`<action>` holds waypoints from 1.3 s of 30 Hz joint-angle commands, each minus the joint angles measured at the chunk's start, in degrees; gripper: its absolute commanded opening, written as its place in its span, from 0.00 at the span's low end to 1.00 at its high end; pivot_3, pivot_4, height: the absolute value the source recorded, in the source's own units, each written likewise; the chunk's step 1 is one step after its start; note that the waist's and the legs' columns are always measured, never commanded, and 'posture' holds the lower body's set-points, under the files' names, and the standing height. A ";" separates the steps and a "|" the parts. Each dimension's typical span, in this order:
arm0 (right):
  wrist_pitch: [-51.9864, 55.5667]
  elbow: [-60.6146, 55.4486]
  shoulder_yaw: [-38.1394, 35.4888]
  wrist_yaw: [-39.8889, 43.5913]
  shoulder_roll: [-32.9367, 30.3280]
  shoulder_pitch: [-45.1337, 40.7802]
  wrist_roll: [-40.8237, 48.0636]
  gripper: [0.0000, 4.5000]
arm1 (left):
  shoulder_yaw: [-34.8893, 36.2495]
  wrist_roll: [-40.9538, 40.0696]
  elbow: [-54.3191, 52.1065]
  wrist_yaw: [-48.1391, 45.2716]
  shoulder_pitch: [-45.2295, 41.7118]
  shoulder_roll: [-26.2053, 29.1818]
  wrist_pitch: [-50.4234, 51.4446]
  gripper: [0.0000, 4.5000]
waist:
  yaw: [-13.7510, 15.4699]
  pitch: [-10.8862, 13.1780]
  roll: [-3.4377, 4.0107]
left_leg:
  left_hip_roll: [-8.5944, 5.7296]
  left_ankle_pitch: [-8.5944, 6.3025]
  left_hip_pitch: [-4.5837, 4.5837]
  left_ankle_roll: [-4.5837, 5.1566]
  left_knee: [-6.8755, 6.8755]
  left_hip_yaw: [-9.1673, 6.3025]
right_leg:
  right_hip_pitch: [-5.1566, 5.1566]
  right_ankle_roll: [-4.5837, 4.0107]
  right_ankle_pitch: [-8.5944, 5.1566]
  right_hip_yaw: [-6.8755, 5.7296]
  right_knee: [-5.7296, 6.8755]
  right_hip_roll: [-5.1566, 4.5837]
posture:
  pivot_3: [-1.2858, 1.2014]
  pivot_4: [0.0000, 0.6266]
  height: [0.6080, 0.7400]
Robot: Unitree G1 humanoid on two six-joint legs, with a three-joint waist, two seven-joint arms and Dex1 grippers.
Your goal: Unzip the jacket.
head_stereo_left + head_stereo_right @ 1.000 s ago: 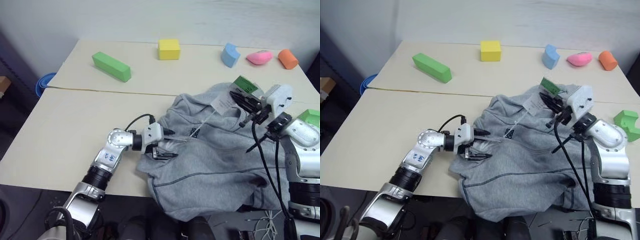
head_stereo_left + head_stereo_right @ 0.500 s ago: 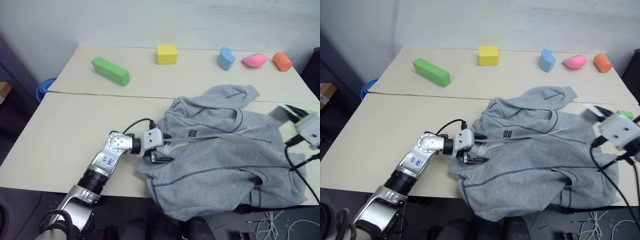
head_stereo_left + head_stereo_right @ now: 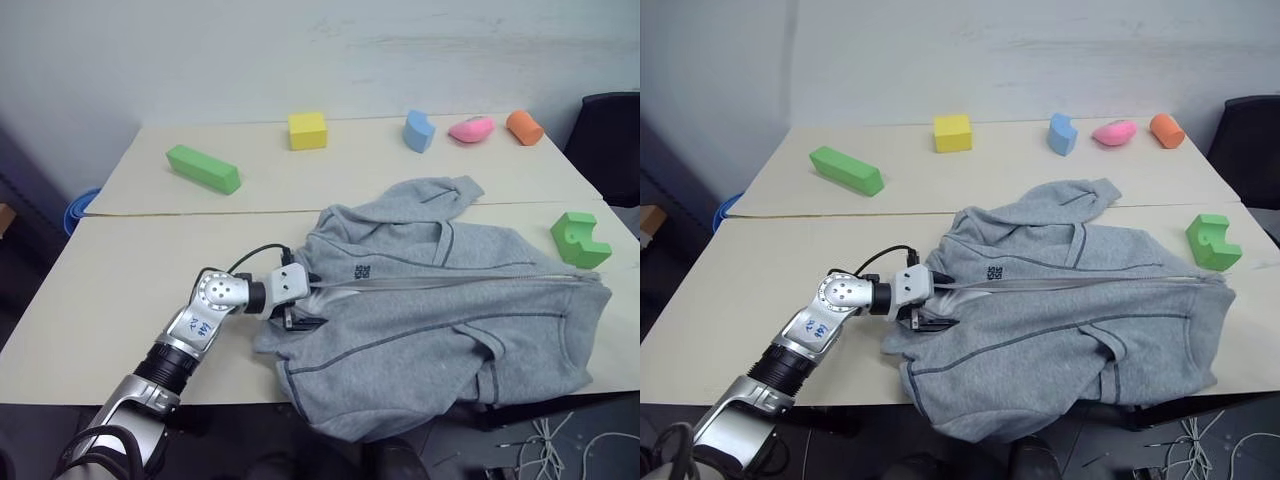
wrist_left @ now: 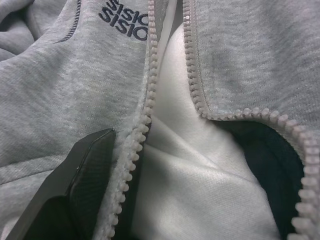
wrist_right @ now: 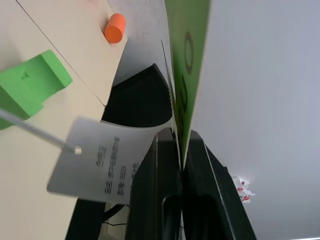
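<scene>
While the left gripper (image 3: 303, 310) rests spread at the collar, the light grey fleece jacket (image 3: 440, 310) lies mostly unzipped. Right gripper (image 5: 181, 150) pinches the green hang tag (image 5: 186, 65). Next, probably, release it.

The light grey fleece jacket (image 4: 65, 100) lies open along its pale plastic zipper (image 4: 150, 85), the two rows of teeth parted over white lining (image 4: 185, 180). A dark printed logo (image 4: 122, 17) sits beside the teeth. One of the black fingers (image 4: 70, 195) rests against the nearer row.
</scene>
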 commanded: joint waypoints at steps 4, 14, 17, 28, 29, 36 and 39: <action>-5.05 6.78 4.56 -8.02 -7.02 -5.25 -3.88 0.02 | -2.80 9.55 12.86 3.77 4.89 5.69 3.30 1.00 | -0.25 -0.09 0.14 | 0.02 0.03 -0.01 -0.06 -0.03 -0.01 | -0.06 -0.05 -0.03 0.01 0.03 0.00 | 0.52 0.24 1.00; -7.04 6.57 9.16 -15.57 -8.80 -11.31 -5.33 0.02 | -3.10 10.90 15.66 4.97 4.98 9.04 -0.51 1.00 | -1.28 -0.19 0.32 | 0.15 0.12 0.00 -0.29 -0.25 -0.01 | -0.18 -0.21 -0.12 0.01 0.04 0.12 | 0.52 0.24 1.00; 18.08 4.63 6.80 0.95 -2.05 -15.74 8.57 0.02 | -3.45 10.97 16.55 5.30 4.77 9.40 -1.63 1.00 | -1.39 -0.30 0.10 | 0.17 0.17 0.02 -0.36 -0.33 0.00 | -0.21 -0.24 -0.13 0.01 0.06 0.13 | 0.52 0.24 1.00; 4.92 8.59 8.62 -8.72 -7.03 -10.06 1.95 0.02 | -2.55 8.52 17.45 5.63 4.42 9.10 -2.57 1.00 | -1.05 -0.65 0.75 | 0.28 0.33 0.06 -0.48 -1.05 0.18 | -0.67 -0.67 -0.34 0.03 0.23 0.26 | 0.52 0.24 1.00; 3.94 8.40 8.88 -6.41 -6.02 -10.29 3.26 0.02 | -1.34 6.47 16.86 5.07 4.72 8.38 -2.35 1.00 | -1.06 -0.66 0.62 | 0.39 0.44 0.08 -0.70 -1.04 0.18 | -0.65 -0.69 -0.35 0.03 0.24 0.39 | 0.52 0.24 1.00; 15.15 0.44 3.29 12.57 2.38 -7.59 19.66 0.10 | 6.12 -7.26 3.88 -6.40 9.75 8.89 -0.18 1.00 | -1.25 -0.08 -0.14 | 0.82 0.63 -0.15 -0.96 -1.03 0.21 | -1.11 -1.04 -0.54 0.13 0.54 0.87 | 0.52 0.24 1.00; 22.34 -8.47 -1.38 21.74 5.47 -2.59 28.52 0.29 | 12.21 -16.12 -5.53 -11.64 12.56 11.79 3.60 1.00 | -1.08 0.24 0.23 | 0.83 0.59 -0.27 -1.04 -1.13 0.27 | -1.47 -1.10 -0.77 0.22 0.69 0.99 | 0.52 0.24 1.00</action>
